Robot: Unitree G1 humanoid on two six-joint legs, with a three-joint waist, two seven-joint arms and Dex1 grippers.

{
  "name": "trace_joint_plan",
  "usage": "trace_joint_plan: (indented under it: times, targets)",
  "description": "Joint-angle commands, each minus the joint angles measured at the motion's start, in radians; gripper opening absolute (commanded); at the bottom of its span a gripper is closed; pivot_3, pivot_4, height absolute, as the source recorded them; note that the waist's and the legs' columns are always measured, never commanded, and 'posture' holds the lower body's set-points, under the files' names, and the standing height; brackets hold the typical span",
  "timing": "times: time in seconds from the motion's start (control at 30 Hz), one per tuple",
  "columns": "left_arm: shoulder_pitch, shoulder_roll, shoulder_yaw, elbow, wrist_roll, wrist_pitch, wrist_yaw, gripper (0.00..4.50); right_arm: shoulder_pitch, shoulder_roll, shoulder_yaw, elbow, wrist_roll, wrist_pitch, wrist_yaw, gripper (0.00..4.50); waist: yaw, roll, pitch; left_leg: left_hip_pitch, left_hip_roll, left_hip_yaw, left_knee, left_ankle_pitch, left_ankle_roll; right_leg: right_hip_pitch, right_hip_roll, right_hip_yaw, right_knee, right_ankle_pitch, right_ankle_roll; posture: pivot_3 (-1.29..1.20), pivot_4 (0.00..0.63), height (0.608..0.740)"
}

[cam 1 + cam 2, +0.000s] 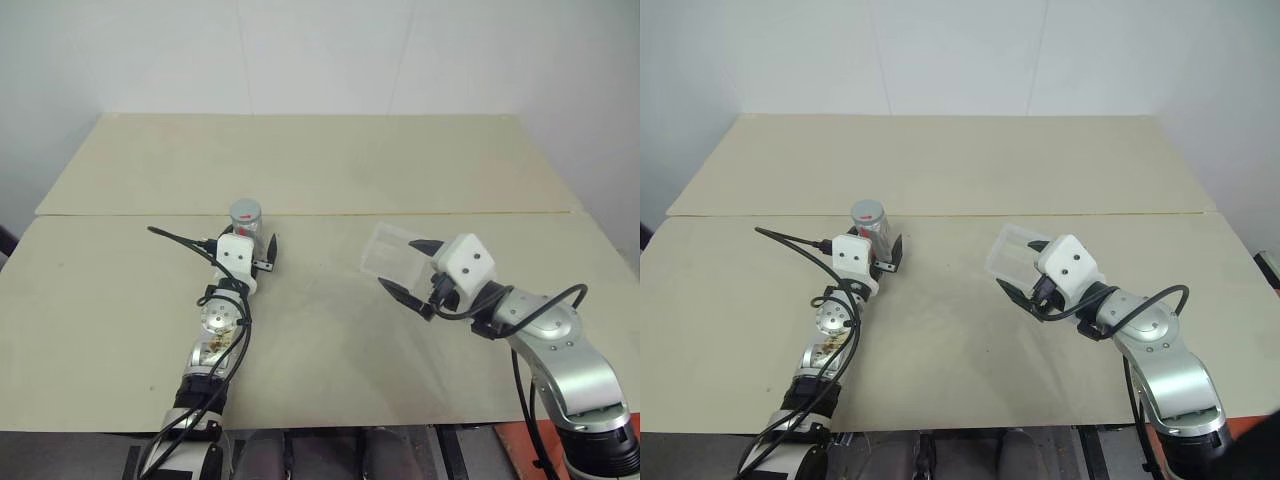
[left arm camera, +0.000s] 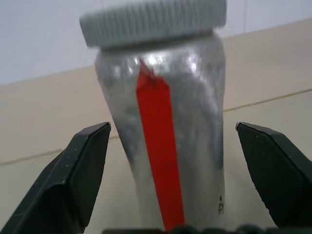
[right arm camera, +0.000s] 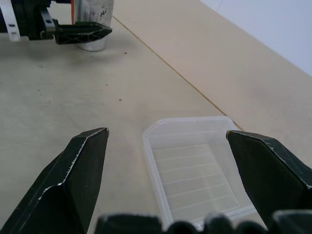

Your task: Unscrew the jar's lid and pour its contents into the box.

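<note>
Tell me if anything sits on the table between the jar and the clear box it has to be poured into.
Nothing visible does. The jar stands upright with its lid on, between the open left end effector fingers. Bare table separates it from the box.

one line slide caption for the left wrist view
Open left gripper straddling silvery red-striped jar, ribbed grey lid on.
</note>
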Motion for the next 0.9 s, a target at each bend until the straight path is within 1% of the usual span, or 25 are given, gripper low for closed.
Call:
trace_joint_plan:
  times: [0.03,0.23,0.33,0.43,0.47,0.53,0.57,0.7,0.8,0.83,0.9]
  targets:
    - [-0.034,-0.011,0.020,0.017,-0.028,-0.069,0.013,4.49,-0.011,0.001,-0.023,-0.037,0.037,0.010,0.011,4.50,0.000,0.000,0.000,0.000,0.000,0.000,0.000,0.000,0.000,0.000,0.000,0.000,0.000,0.000,0.000,0.00,0.150,0.740]
    - [-0.029,-0.012,0.010,0.044,-0.012,-0.085,0.026,4.49,0.005,-0.014,-0.011,-0.037,0.031,0.000,0.020,4.50,0.000,0.000,0.000,0.000,0.000,0.000,0.000,0.000,-0.001,0.000,0.000,0.000,0.000,0.000,0.000,0.00,0.150,0.740]
    - [-0.030,-0.012,0.013,0.052,-0.024,-0.105,0.015,3.90,0.007,-0.013,-0.006,-0.028,0.022,-0.005,0.017,4.50,0.000,0.000,0.000,0.000,0.000,0.000,0.001,0.001,-0.002,0.000,0.000,0.000,0.000,0.000,0.000,0.00,0.150,0.740]
    - [-0.036,-0.006,0.010,0.061,-0.020,-0.115,0.009,2.96,0.009,-0.010,-0.003,-0.025,0.016,-0.007,0.013,4.50,0.000,0.000,0.000,0.000,0.000,0.000,0.001,0.001,-0.002,0.000,0.000,0.000,0.000,0.000,0.000,0.00,0.150,0.740]
    - [-0.038,-0.005,0.008,0.064,-0.018,-0.119,0.007,2.56,0.010,-0.010,-0.003,-0.025,0.016,-0.008,0.012,4.50,0.000,0.000,0.000,0.000,0.000,0.000,0.001,0.001,-0.002,0.000,0.000,0.000,0.000,0.000,0.000,0.00,0.150,0.740]
    - [-0.042,-0.005,0.007,0.066,-0.017,-0.119,0.005,2.02,0.012,-0.008,0.001,-0.025,0.008,-0.010,0.009,4.50,0.000,0.000,0.000,0.000,0.000,0.000,0.001,0.001,-0.002,0.000,0.000,0.000,0.000,0.000,0.000,0.00,0.150,0.740]
    - [-0.044,-0.004,0.006,0.067,-0.016,-0.120,0.004,1.96,0.012,-0.007,0.003,-0.025,0.006,-0.010,0.007,4.50,0.000,0.000,0.000,0.000,0.000,0.000,0.001,0.001,-0.002,0.000,0.000,0.000,0.000,0.000,0.000,0.00,0.150,0.740]
    - [-0.049,0.002,0.001,0.059,-0.018,-0.115,-0.009,1.96,0.006,0.006,0.016,-0.026,-0.004,-0.009,-0.003,4.50,0.000,0.000,0.000,0.000,0.000,0.000,0.001,0.001,-0.002,0.000,0.000,0.000,0.000,0.000,0.000,0.00,0.150,0.740]
    - [-0.040,0.008,-0.005,0.005,-0.043,-0.091,-0.053,1.96,-0.016,0.030,0.032,-0.033,-0.004,0.002,-0.021,4.50,0.000,0.000,0.000,0.000,0.000,0.000,0.001,0.001,-0.002,0.000,0.000,0.000,0.000,0.000,0.000,0.00,0.150,0.740]
    - [-0.036,0.002,-0.002,-0.030,-0.071,-0.068,-0.073,1.96,-0.032,0.051,0.039,-0.037,0.005,0.011,-0.032,4.50,0.000,0.000,0.000,-0.001,0.000,0.000,0.001,0.001,-0.002,0.000,0.000,0.000,0.000,0.000,0.000,0.00,0.150,0.740]
    - [-0.022,-0.025,0.012,-0.129,-0.177,0.016,-0.123,1.96,-0.073,0.121,0.048,-0.041,0.033,0.039,-0.070,4.50,-0.001,0.000,0.000,-0.001,0.000,0.000,0.001,0.002,-0.003,0.000,0.000,0.000,0.000,0.000,0.000,0.00,0.150,0.740]
